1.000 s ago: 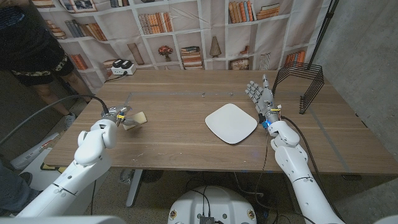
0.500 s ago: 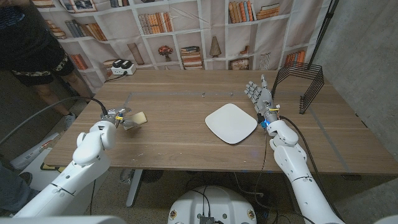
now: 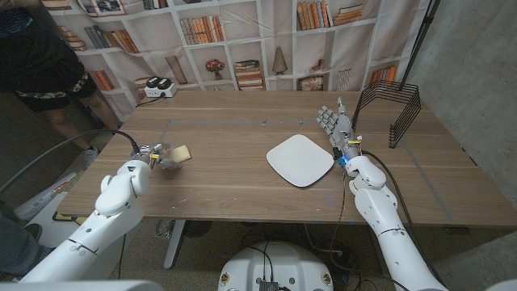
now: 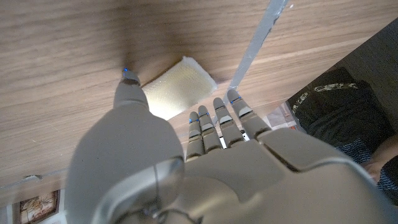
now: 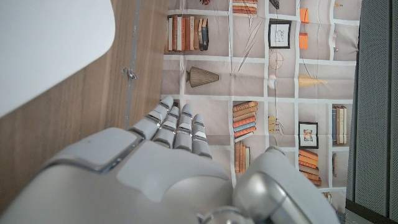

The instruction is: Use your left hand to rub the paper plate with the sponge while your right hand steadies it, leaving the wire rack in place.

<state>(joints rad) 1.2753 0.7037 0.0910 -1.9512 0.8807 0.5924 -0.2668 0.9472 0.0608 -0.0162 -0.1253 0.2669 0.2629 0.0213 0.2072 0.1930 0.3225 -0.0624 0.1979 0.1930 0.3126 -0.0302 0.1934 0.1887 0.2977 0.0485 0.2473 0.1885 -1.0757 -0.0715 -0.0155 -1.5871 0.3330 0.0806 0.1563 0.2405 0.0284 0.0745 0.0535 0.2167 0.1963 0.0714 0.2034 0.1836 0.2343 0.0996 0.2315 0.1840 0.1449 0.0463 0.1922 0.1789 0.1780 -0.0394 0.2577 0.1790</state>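
Two hands over table. Left hand (image 3: 153,153) at frame left, part open beside sponge (image 3: 179,153), sponge on wood. Right hand (image 3: 338,125) right of centre, empty, fingers apart, just beside paper plate (image 3: 300,159). Wire rack (image 3: 389,113) upper right, near table edge.

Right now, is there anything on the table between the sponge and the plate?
No. In the head view the stretch of table between the sponge by the left hand and the plate is bare wood.
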